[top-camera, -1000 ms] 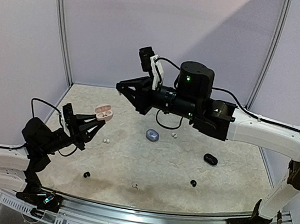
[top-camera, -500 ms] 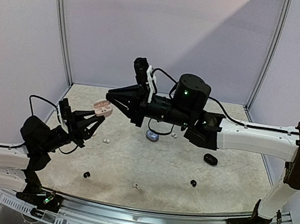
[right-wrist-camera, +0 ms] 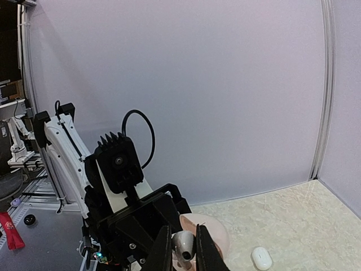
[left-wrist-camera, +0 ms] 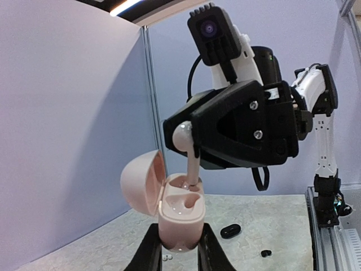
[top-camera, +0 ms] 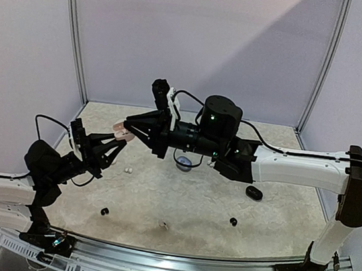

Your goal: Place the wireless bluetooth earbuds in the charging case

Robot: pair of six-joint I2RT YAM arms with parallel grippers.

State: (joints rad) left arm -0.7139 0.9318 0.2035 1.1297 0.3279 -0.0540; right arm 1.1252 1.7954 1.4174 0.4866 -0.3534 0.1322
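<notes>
My left gripper (left-wrist-camera: pixel 179 230) is shut on the base of a pink charging case (left-wrist-camera: pixel 180 212), holding it upright in the air with its lid (left-wrist-camera: pixel 141 182) swung open to the left. Two sockets show inside the case. My right gripper (right-wrist-camera: pixel 184 248) is shut on a pale stemmed earbud (right-wrist-camera: pixel 184 244). In the left wrist view that earbud (left-wrist-camera: pixel 189 155) hangs stem down, its tip in the far socket. From above, the right gripper (top-camera: pixel 130 127) meets the case (top-camera: pixel 121 130) over the table's left side, with the left gripper (top-camera: pixel 115 139) just below.
On the table lie a bluish case (top-camera: pixel 184 163), a black case (top-camera: pixel 253 192), two black buds (top-camera: pixel 233 221) (top-camera: pixel 105 211), and small white buds (top-camera: pixel 128 169) (top-camera: pixel 163 225). A white case (right-wrist-camera: pixel 261 257) lies on the table's left side. The right arm spans the table's middle.
The right arm has swung left with the earbud until its fingers reach the open case. The left gripper has shifted the case slightly up.
</notes>
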